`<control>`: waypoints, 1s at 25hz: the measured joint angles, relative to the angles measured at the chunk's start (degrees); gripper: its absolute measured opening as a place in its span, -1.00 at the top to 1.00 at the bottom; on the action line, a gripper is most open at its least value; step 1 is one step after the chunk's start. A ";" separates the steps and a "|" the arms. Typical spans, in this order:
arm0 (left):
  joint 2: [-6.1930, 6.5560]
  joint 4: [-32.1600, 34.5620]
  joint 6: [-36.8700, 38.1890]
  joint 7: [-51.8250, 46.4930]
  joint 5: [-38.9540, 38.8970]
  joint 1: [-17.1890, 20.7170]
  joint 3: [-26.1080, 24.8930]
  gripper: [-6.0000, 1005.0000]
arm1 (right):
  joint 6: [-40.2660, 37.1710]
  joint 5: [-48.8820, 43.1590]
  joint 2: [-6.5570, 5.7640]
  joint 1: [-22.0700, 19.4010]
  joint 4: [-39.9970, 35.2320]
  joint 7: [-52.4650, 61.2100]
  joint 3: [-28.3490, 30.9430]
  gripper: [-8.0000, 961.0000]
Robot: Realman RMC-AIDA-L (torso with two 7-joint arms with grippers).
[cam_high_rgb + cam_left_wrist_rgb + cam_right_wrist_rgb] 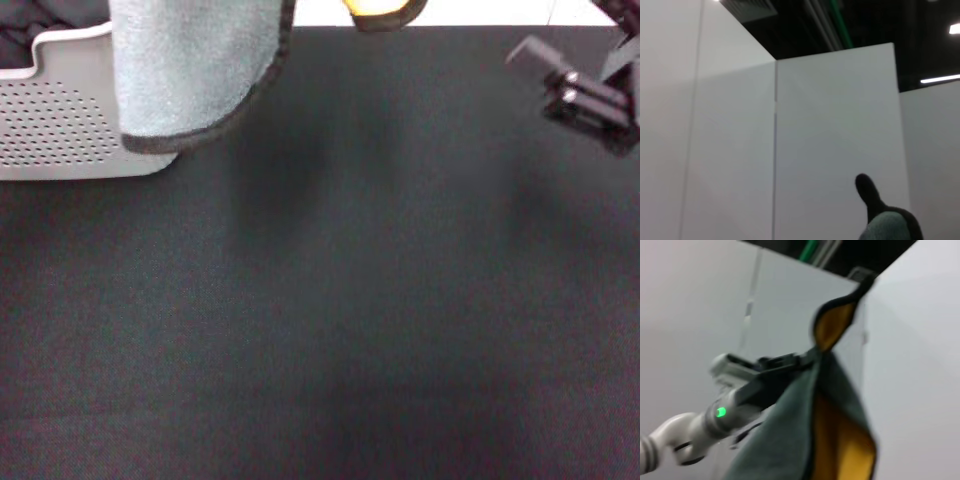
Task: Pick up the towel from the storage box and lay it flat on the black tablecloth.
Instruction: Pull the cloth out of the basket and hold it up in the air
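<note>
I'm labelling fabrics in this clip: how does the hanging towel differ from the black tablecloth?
The grey and orange-yellow towel with dark edging hangs in the air, held up by the left gripper, draped in front of the light grey perforated storage box; the matte black tablecloth lies flat. The towel is two-coloured and small; the tablecloth is plain black and far wider. Both are soft cloth.

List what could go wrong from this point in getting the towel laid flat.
1. The towel hangs folded from the left gripper, pinched near one edge; lowered like this, it may land bunched rather than flat on the black tablecloth.
2. Its lower hem dangles in front of the storage box and might catch on the rim.
3. The right gripper holds no corner.
</note>
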 joint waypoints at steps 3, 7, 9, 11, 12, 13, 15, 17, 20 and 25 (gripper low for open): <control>0.04 -0.69 0.81 0.90 -0.23 -0.21 1.06 0.91 | 0.36 0.01 -0.11 0.74 0.57 0.61 0.84 -0.62; 0.00 -1.32 1.28 1.49 -0.26 -0.64 2.12 0.90 | 0.26 0.01 0.11 1.91 1.06 0.79 1.30 -0.60; -0.09 -1.77 1.33 1.85 -0.28 -0.78 2.31 0.90 | 0.24 0.04 0.18 4.73 3.24 2.08 1.39 -0.59; -0.21 -2.56 1.42 2.23 -0.29 -1.04 2.57 0.90 | 0.28 0.05 0.19 6.56 5.34 3.08 1.16 -0.58; -0.24 -3.01 1.45 2.38 -0.30 -1.21 2.73 0.90 | 0.31 0.05 0.18 7.00 5.93 3.30 1.08 -0.58; -0.25 -3.74 1.49 2.49 -0.33 -1.48 2.96 0.90 | 0.35 -0.23 0.29 7.87 7.23 3.58 0.87 -0.57; -0.27 -4.65 1.54 2.58 -0.35 -1.84 3.23 0.90 | 0.46 -0.41 0.45 8.88 8.66 3.79 -0.35 -0.57; -0.29 -5.30 1.58 2.73 -0.36 -2.03 3.54 0.90 | 0.56 -0.33 0.55 9.08 8.90 3.80 -2.19 -0.56; -0.29 -5.41 1.60 3.01 -0.38 -2.07 3.83 0.90 | 0.62 -0.18 0.59 9.08 8.89 3.99 -3.45 -0.54; -0.25 -5.42 1.61 3.26 -0.49 -2.09 3.86 0.90 | 0.62 0.56 0.57 8.04 9.05 4.46 -3.37 -0.52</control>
